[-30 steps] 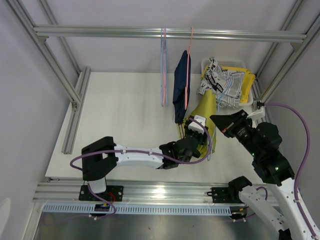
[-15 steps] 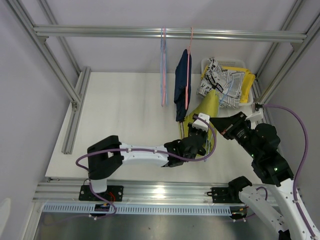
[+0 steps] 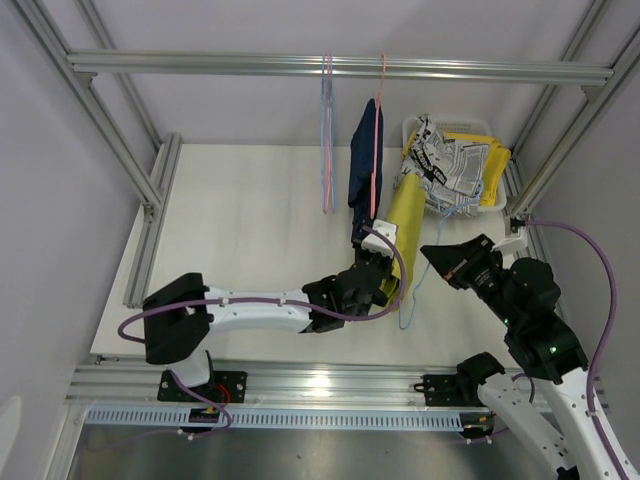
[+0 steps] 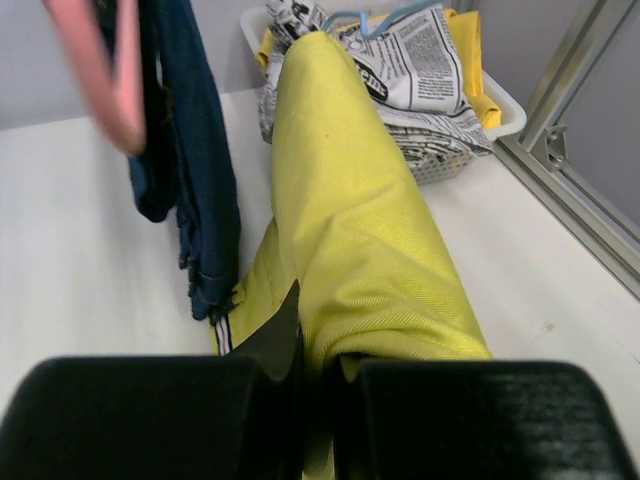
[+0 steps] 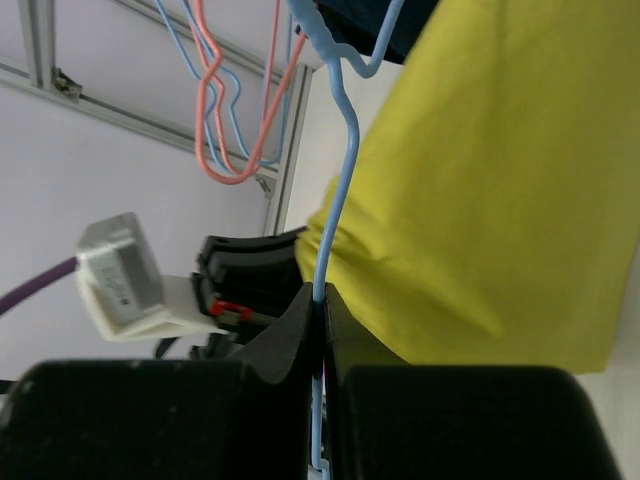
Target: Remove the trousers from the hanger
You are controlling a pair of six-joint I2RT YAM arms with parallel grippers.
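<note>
Left jaws, clamped on the yellow trousers (image 3: 402,225), have dragged them leftward. Right jaws pinch the blue hanger (image 5: 338,200), which looks nearly slid free, though that's hard to confirm.

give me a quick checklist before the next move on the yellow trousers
1. Grip of the left gripper on the yellow trousers: ok, shut on the cloth.
2. Grip of the right gripper on the blue hanger: ok, shut on the wire.
3. Cloth free of the hanger: cannot tell, the wire runs against it.
4. Clearance from the navy trousers: not ok, they hang right beside the yellow pair.
5. Room in the basket: cannot tell, it is heaped.
</note>
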